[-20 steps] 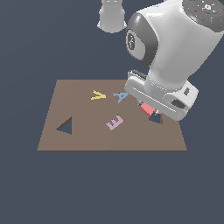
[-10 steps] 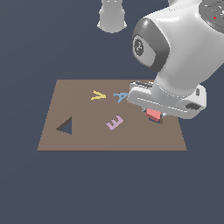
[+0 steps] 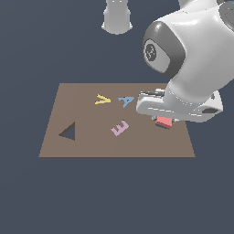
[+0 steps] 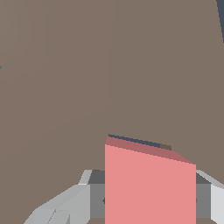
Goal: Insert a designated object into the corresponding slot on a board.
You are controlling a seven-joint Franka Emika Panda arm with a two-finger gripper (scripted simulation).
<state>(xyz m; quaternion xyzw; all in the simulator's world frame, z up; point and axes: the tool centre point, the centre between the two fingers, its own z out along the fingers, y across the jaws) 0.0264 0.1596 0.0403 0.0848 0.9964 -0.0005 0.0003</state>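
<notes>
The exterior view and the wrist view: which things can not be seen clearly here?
- The slot: in the exterior view the arm and the red block cover it; in the wrist view only a dark sliver shows behind the block.
- The hand: the fingertips show on both sides of the block in the wrist view; the exterior view hides them behind the arm.
- The board: the arm covers part of it.
</notes>
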